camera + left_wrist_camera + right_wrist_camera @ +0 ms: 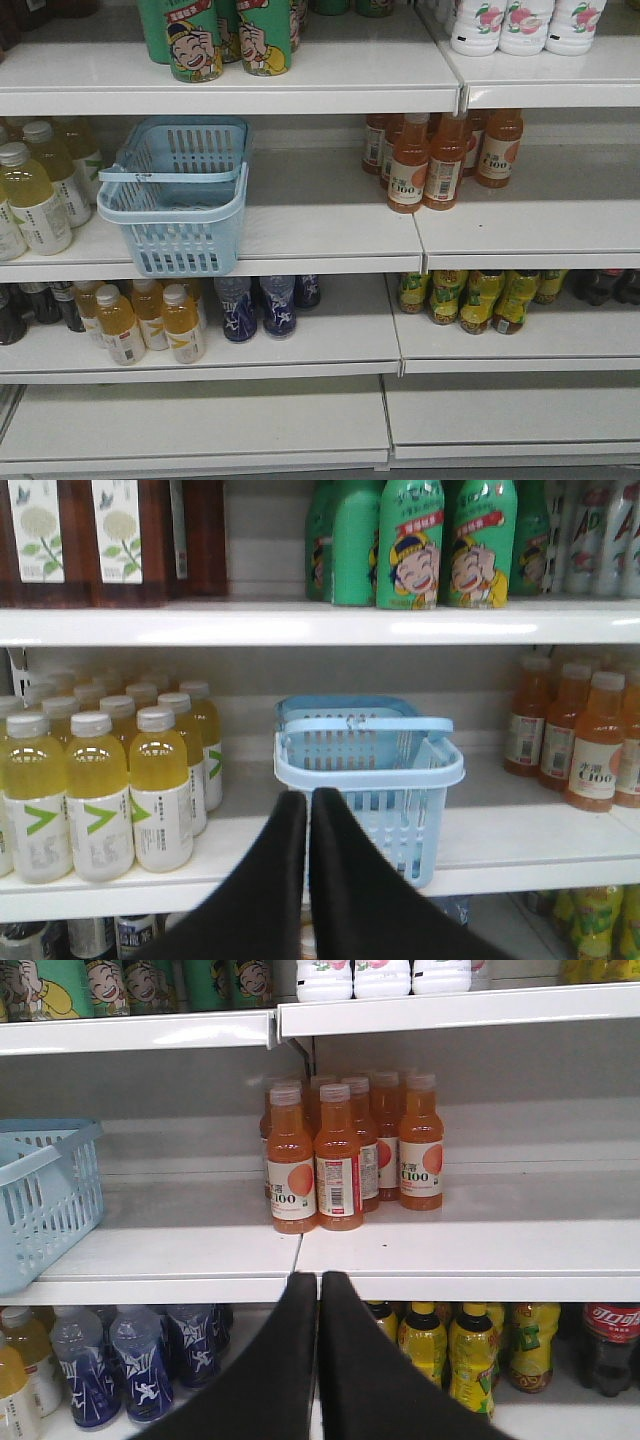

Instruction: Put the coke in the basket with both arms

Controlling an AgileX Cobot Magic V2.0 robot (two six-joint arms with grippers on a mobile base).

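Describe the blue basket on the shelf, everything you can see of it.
The basket is light blue, plastic by its look, rectangular with rounded corners and slotted walls. A thin handle lies across its open top. It stands upright at the front edge of the white middle shelf, looks empty, and touches only that shelf. The yellow drink bottles beside it stand apart from it.

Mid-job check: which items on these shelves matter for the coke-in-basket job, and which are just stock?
For the job:
coke, lower shelf, far right
basket, middle shelf
left end effector and right end effector, both shut, empty

Just stock:
orange C100 bottles
yellow drink bottles
green cartoon-label drinks
blue bottles
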